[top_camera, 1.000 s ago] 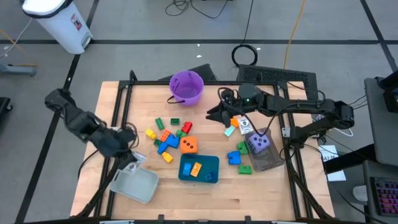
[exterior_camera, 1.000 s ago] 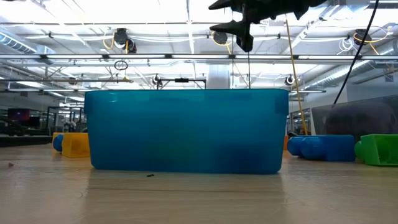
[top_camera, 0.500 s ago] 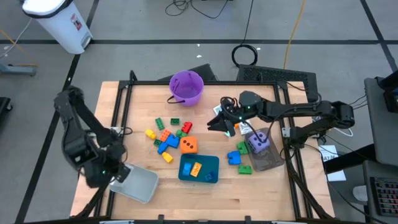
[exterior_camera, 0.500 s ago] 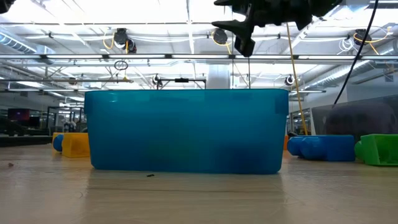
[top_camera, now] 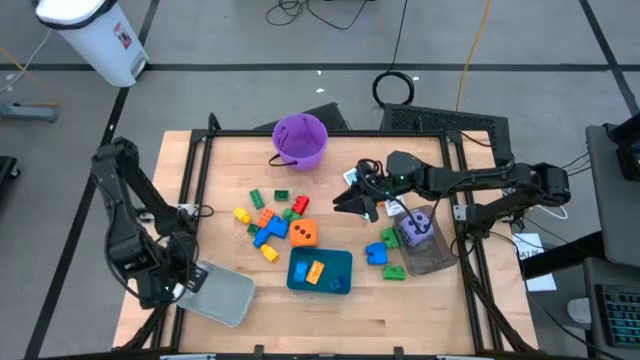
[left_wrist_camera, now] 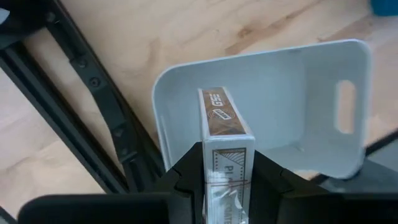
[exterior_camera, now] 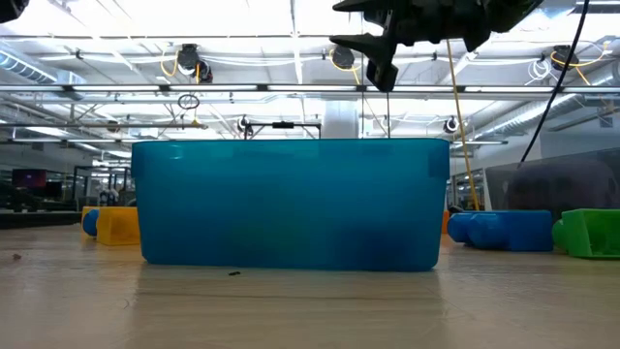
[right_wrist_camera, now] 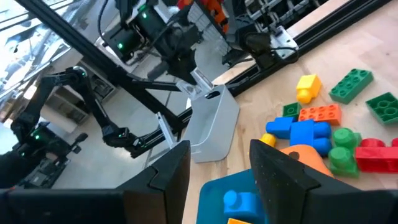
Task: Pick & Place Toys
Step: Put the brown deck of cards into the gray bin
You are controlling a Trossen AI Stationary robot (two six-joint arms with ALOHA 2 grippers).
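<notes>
Step in hand — placing. The left hand (left_wrist_camera: 227, 186) hangs over the grey tray (top_camera: 222, 296) at the desk's near left corner, fingers pinched on a card box (left_wrist_camera: 225, 134) held on edge above the tray's open well. Judgement: the drop is next; it calls for lowering a little so the box clears the tray wall, then spreading the fingers.

The right hand (top_camera: 352, 201) hovers above the desk right of centre, between the purple bucket (top_camera: 299, 139) near the far edge and the clear tray (top_camera: 432, 258) by the right edge. Its fingers stand apart with nothing between them in the wrist view. It looks poised for another pick; likely targets are the loose bricks (top_camera: 266, 226) and the orange die (top_camera: 304, 234) at mid-desk.

Other toys: the purple die (top_camera: 417, 230) sits in the clear tray; an orange brick (top_camera: 313, 270) lies in the teal tray (top_camera: 303, 283) near the front edge, with blue (top_camera: 376, 252) and green (top_camera: 394, 271) bricks just beside it.

Writing — the box's top edge shows a dark label reading something like "550"; its face starts "PL…", the rest hidden by the fingers.
</notes>
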